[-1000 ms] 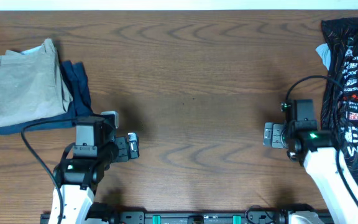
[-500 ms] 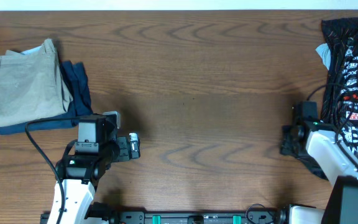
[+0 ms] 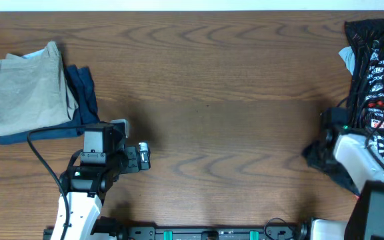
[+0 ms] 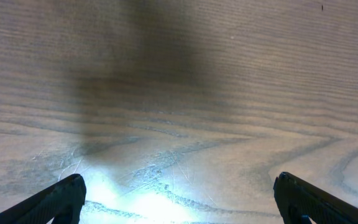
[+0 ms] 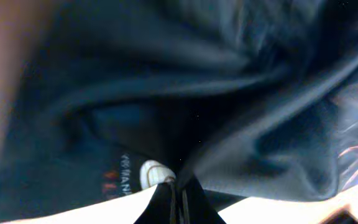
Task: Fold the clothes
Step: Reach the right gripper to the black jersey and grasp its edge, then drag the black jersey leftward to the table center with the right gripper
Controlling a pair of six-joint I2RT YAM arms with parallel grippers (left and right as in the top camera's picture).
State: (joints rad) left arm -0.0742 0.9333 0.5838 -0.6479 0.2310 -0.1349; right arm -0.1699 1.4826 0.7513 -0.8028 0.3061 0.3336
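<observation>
**Folding has hardly begun: one pinch on the jersey, no fold made**

The black jersey (image 3: 379, 80) lies in a crumpled heap at the right edge of the surface (image 3: 232, 73). It reaches up to the far right corner. It is not flat and it is not folded. Its orange lines and white and red words run every which way, so I cannot tell where the sleeves are.

The right hand (image 5: 178, 198) is at the left side of the heap, close to the near right corner. Its two fingers are pressed together, and dark cloth bunches all around them in the wrist view. It looks like they pinch a bit of the jersey's edge. From above, a dark flap of cloth sticks out to the left just there.

The left hand (image 3: 143, 156) is wide open and holds nothing. It hangs over bare wood by the near edge, well apart from the jersey.

The khaki trousers (image 3: 22, 93) and the navy garment (image 3: 82, 93) sit together at the left edge. They are not part of this job.

So nearly all the work is left, I think. The jersey has to come to the middle, be spread flat, and then be folded. Only the first grab seems done.
</observation>
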